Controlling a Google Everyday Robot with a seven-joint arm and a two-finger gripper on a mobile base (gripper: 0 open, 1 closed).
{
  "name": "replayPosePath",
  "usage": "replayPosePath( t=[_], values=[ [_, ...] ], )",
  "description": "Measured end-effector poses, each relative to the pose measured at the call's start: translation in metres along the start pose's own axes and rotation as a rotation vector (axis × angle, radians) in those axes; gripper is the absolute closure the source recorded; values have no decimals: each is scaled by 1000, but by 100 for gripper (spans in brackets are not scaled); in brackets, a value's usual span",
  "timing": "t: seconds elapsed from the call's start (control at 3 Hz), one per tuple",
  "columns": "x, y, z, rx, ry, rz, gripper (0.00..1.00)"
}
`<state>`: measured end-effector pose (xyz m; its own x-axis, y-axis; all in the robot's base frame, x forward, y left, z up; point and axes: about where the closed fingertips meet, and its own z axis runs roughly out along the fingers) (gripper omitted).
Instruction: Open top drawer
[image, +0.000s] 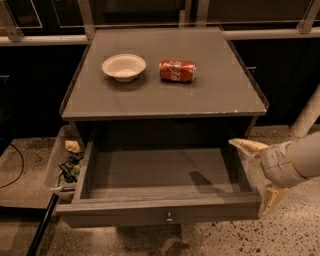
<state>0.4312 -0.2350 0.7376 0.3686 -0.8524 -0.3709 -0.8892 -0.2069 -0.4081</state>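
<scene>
The top drawer (160, 212) is a wide grey wooden drawer, pulled far out of the grey cabinet, with nothing inside. Its flat front panel has a small round metal knob (169, 218) at the centre. My gripper (257, 172) is at the drawer's right side, just beside its right wall and front corner. Its two pale fingers are spread apart, one pointing up-left over the drawer's right edge, the other pointing down past the front corner. It holds nothing.
On the cabinet top (225, 100) sit a white bowl (124, 66) and a red soda can (177, 70) lying on its side. A clear bin (62, 160) with small items hangs at the left. A dark pole (42, 230) leans at bottom left. The floor is speckled.
</scene>
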Motion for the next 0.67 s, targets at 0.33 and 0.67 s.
replayPosePath(
  t=[0.33, 0.67],
  values=[
    [-9, -24, -23, 20, 26, -42, 0],
    [-19, -46, -51, 55, 28, -83, 0]
  ],
)
